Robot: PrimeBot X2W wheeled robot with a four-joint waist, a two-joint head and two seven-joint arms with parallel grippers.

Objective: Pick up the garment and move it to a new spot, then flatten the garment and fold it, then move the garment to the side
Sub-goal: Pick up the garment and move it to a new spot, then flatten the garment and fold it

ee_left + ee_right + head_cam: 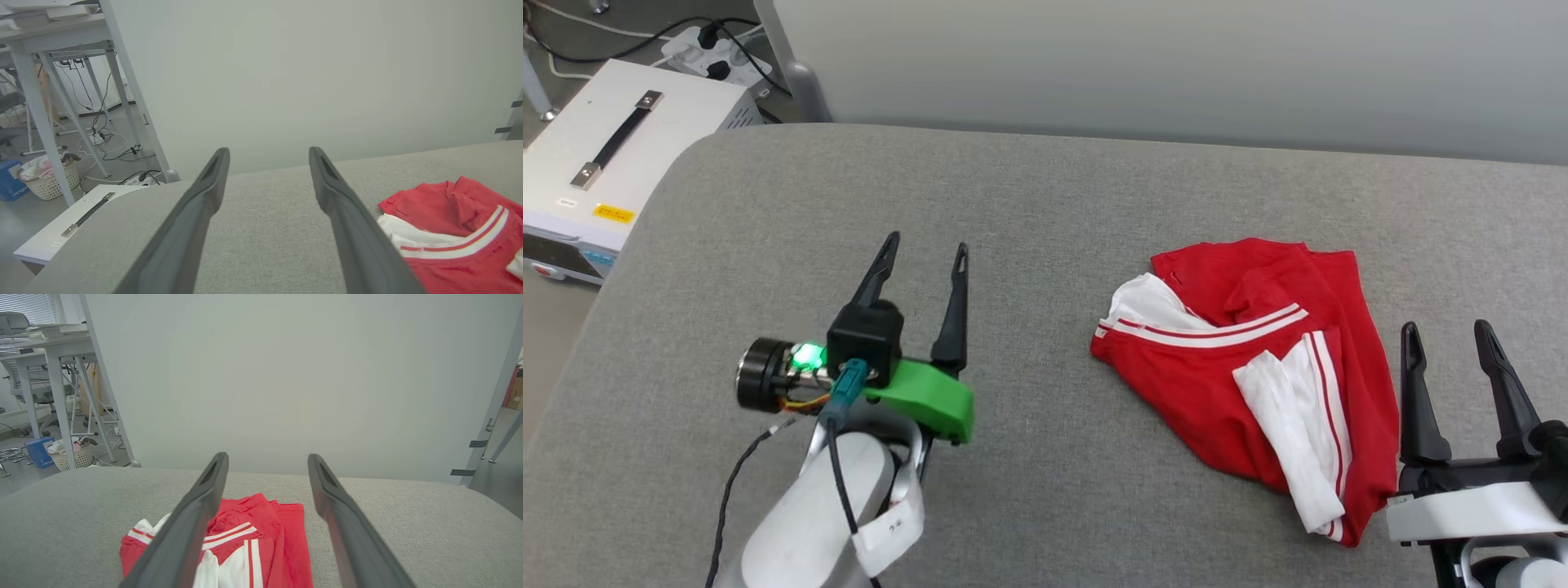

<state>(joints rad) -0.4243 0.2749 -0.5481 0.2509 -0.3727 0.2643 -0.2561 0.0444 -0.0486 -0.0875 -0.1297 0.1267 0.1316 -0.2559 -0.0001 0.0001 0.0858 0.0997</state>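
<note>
Though beside rt tool point(1445, 327), garment point(1241, 359) far from L tool point(929, 242).

Bright, even indoor light filled every view, soft and without glare; its source could not be told. The grey padded surface point(1045, 204) was uniformly lit. The garment point(1250, 376) showed vivid red, in sharp focus in the head view, with only faint, diffuse shadow along its edges. A green indicator lamp point(806, 355) glowed slightly overexposed. In the wrist views the near fingers point(192, 228) were soft and blurred, and wide-angle distortion tilted the table legs point(36, 118) at the left edge. The wall point(286, 81) looked pale and flat.
</note>
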